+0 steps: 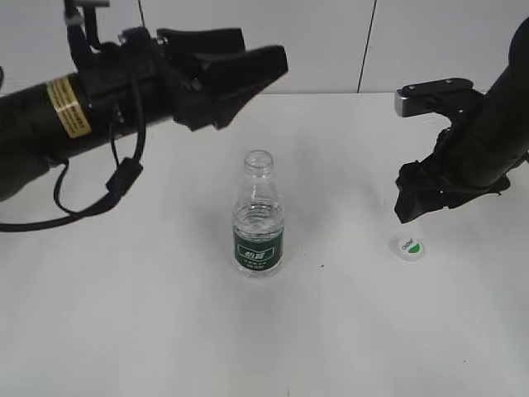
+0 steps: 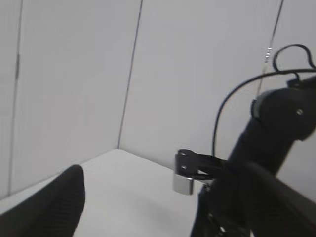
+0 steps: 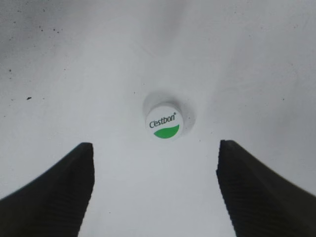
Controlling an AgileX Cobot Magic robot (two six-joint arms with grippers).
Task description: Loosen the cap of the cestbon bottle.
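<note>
The cestbon bottle (image 1: 259,217) stands upright on the white table, its mouth open with no cap on it. The cap (image 1: 410,246) lies flat on the table at the right, apart from the bottle, green mark up; it also shows in the right wrist view (image 3: 164,121). My right gripper (image 1: 419,198) is open and empty, a little above and behind the cap (image 3: 155,148). My left gripper (image 1: 248,70) is open and empty, raised above and left of the bottle; in the left wrist view (image 2: 163,197) it faces the right arm.
The white table (image 1: 149,314) spreads around the bottle. A white panelled wall (image 1: 331,41) stands behind. The right arm (image 2: 266,148) with its silver bracket shows in the left wrist view. A loose cable (image 1: 116,186) hangs under the left arm.
</note>
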